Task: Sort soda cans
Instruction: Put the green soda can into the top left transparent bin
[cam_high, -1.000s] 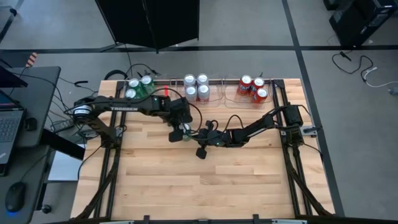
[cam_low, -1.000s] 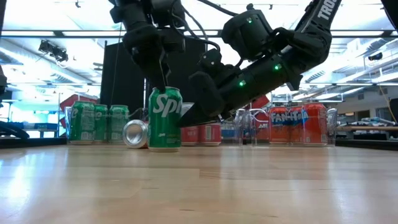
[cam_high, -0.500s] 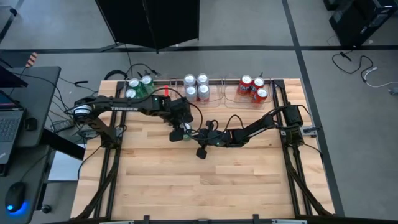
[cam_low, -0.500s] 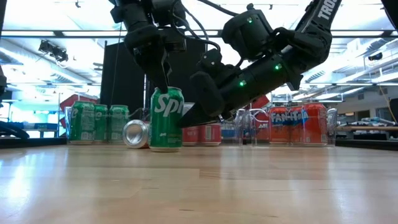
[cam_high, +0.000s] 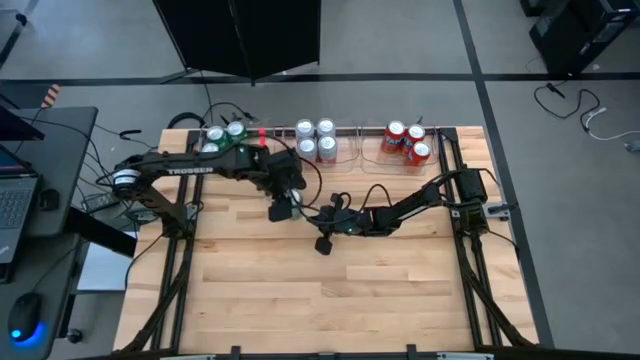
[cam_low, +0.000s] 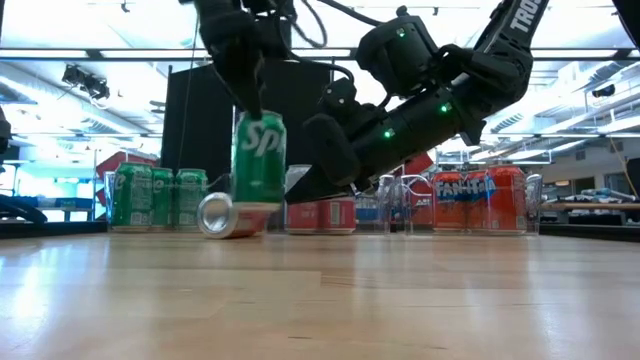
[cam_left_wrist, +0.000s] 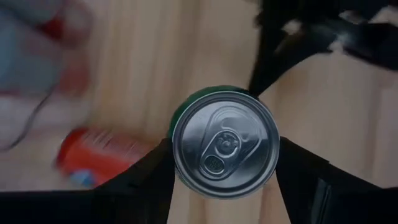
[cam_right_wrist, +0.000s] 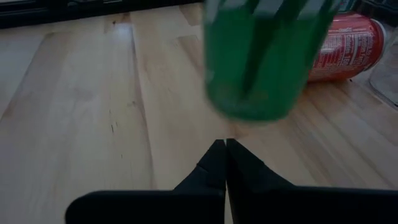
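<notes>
Left tool (cam_low: 250, 105) pinched green can (cam_low: 258, 158) clear of bench (cam_low: 320, 300) — best kept upright, lifted beside fallen red can (cam_low: 228, 215); right tool (cam_right_wrist: 224, 149) pressed together.

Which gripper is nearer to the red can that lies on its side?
Left. The left gripper, holding the green Sprite can, hangs just beside the red can; the shut right gripper sits slightly farther.

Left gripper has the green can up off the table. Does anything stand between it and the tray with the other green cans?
Nothing visible blocks it. The held green can hangs beside the toppled red can, which lies below the path to the green cans.
</notes>
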